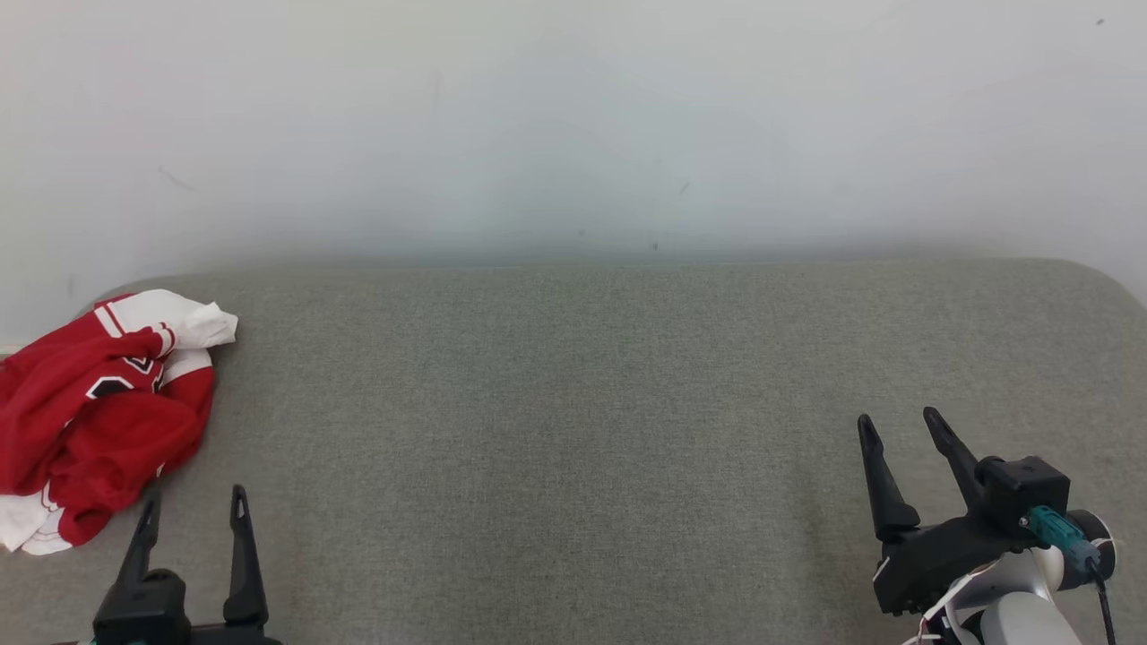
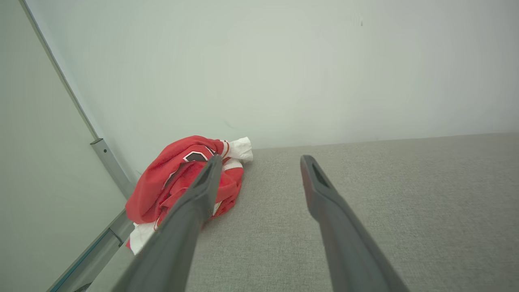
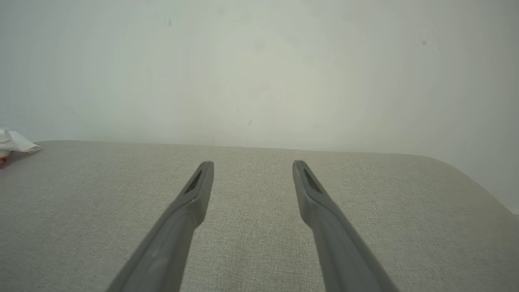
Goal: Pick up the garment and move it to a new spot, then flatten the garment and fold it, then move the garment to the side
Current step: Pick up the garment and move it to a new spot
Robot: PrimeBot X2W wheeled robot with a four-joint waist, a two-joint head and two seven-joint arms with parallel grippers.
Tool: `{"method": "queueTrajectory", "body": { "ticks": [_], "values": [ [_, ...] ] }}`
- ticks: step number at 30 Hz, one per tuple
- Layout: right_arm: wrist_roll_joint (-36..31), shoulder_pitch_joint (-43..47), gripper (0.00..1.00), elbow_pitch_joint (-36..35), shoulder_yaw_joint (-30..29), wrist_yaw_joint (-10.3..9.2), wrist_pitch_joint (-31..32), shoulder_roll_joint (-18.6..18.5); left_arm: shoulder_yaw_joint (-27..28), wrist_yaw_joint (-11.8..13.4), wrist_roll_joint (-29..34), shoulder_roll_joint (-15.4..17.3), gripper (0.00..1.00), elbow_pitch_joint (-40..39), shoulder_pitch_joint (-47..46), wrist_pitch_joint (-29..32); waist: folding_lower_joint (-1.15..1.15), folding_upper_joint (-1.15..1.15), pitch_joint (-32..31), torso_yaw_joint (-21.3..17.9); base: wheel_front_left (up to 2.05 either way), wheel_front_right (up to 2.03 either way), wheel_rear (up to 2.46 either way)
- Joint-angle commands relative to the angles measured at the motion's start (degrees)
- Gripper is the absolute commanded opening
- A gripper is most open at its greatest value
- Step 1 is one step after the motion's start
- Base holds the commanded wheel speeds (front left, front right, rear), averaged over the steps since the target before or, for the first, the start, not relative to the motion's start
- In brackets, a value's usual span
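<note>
Left gripper point(image 1: 195, 498) nearest cam, bottom-left: jaws spread wide, nothing btwn them. Right gripper point(image 1: 898, 418) lower right: likewise released, empty, well apart from the work. Garment point(image 1: 99, 412): red w/ white trim, bunched in a heap at far-left edge of grey padded surface point(image 1: 573, 403), just beyond left fingertips; contact can't be confirmed. Assessment: light, soft, limp cloth; will sag and drag, unlikely to slip. Recommend left-arm pinch on raised red fold atop heap, or on white cuff point(image 1: 202, 324) nearest wall point(image 1: 573, 125); avoid catching several layers.
</note>
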Motion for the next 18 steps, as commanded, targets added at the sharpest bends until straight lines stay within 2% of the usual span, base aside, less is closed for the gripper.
{"method": "queueTrajectory", "body": {
  "ticks": [1, 18],
  "values": [
    [0.82, 0.2, 1.0, 0.19, 0.15, 0.0, -0.53, -0.22, 0.38, 0.32, -0.22, 0.61, 1.0, -0.34, 0.21, -0.34, 0.0, 0.0, -0.02, 0.66, 0.0, 0.0, 0.0],
    [2.39, 0.47, 1.0, 1.6, 1.44, 0.0, -1.55, -0.22, 1.07, 1.38, -1.29, 1.58, 1.0, -0.38, -0.51, -0.53, 0.0, 0.0, -0.29, 8.33, 0.0, 0.0, 0.0]
  ]
}}
